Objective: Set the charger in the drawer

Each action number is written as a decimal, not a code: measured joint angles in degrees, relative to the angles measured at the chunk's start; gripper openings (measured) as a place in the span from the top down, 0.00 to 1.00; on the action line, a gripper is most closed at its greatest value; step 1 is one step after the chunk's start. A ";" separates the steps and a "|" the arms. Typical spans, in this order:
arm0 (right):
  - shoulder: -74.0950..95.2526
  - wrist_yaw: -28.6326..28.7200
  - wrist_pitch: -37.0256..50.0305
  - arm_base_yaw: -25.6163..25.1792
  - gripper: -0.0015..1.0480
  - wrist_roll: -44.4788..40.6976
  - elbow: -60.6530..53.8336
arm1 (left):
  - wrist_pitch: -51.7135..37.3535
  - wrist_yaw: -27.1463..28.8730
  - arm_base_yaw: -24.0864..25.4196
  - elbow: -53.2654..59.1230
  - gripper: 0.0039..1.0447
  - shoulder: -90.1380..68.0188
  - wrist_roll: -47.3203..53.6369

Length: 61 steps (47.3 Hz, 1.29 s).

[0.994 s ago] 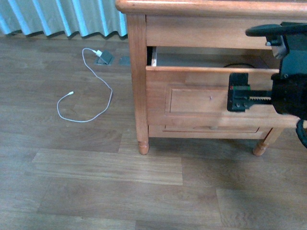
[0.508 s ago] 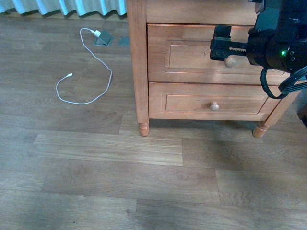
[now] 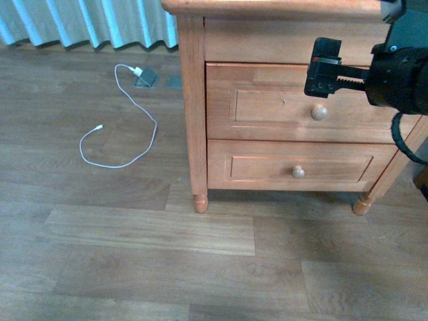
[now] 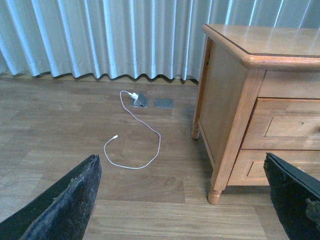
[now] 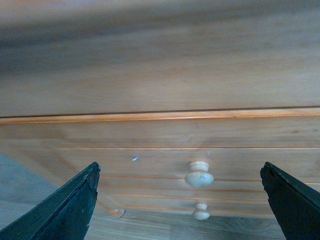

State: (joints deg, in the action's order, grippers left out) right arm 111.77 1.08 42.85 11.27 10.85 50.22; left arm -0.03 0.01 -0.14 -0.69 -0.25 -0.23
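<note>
Light wood fills my front view: the nightstand (image 3: 190,100) stands with its upper drawer (image 3: 301,100) shut flush, so the charger is out of sight, presumably inside. My right gripper (image 3: 321,70) hovers just above the round knob (image 3: 319,112), fingers spread wide and empty. The left gripper (image 4: 180,200) is also wide open, holding nothing. I judge the task nearly finished; next I'd only back the right arm away from the nightstand.
</note>
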 joint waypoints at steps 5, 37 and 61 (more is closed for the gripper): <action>-11.23 3.72 -2.67 0.02 0.08 -0.11 -8.68 | 0.00 0.00 0.00 0.00 0.06 0.00 0.00; -81.79 5.73 -39.80 -2.23 0.09 3.63 -35.93 | 0.00 0.00 0.00 0.00 0.06 0.00 -0.02; -94.36 -1.33 -28.63 -11.04 0.98 -10.62 -46.84 | 0.00 0.00 0.00 0.00 0.06 0.00 0.00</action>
State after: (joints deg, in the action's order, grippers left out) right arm 17.41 -0.25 14.22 0.23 0.23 3.38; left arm -0.03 0.01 -0.14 -0.69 -0.25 -0.23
